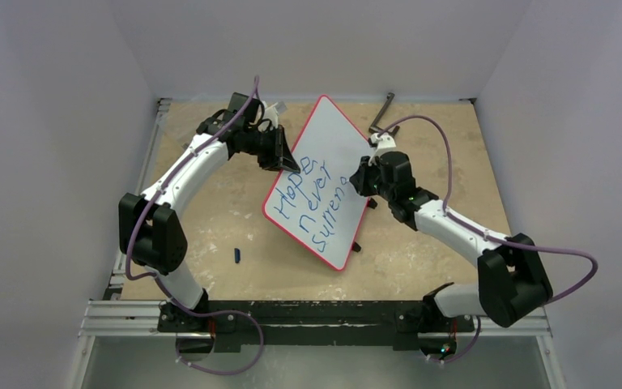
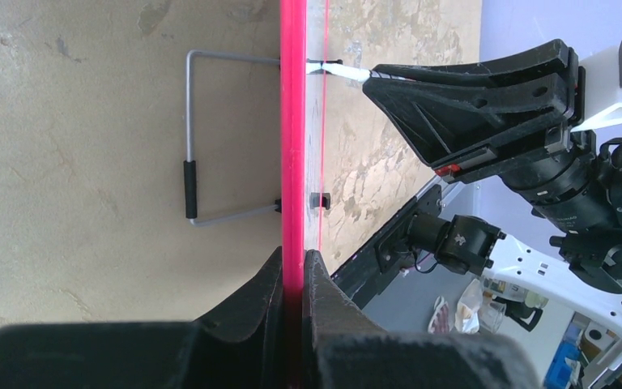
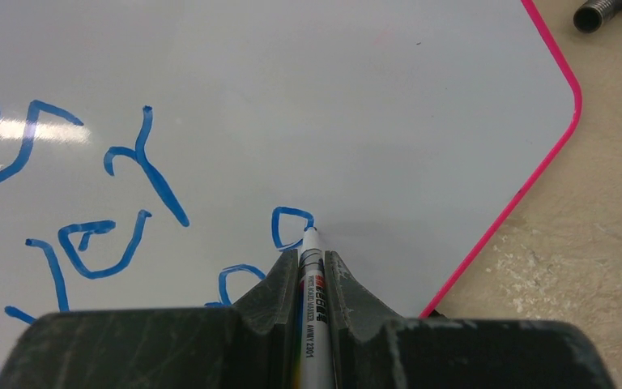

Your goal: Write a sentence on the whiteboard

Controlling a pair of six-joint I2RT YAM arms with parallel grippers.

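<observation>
the whiteboard point(image 1: 334, 138) stands in the middle of the worktop point(image 1: 429, 251), turned so that one corner points to the far side. it is not lying flat, i think: the left wrist view looks along its edge and shows a wire stand point(image 2: 190, 138) folded out behind it, so the face is probably raised toward the writing arm. the left hand point(image 2: 293, 267) is closed tight on the thin red rim point(image 2: 293, 121) of the far-left edge, with one finger on each face of the board. the reason for this grip, in my judgement, is to brace the board, because a light board on a stand would slide or rock under the push of a pen. the right hand point(image 3: 312, 263) is also closed, around a marker point(image 3: 314, 324) that lies straight between its fingers. the tip sticks out in front and touches the white surface at a small blue loop. the sentence point(image 1: 312, 198) runs in three slanted blue lines, "hope", "never" and a third word of which i can read "surren" before the hand covers it, so the last word looks unfinished. a small dark blue cap point(image 1: 238, 256), maybe from the marker, lies apart on the worktop near the left arm, out of the way.
</observation>
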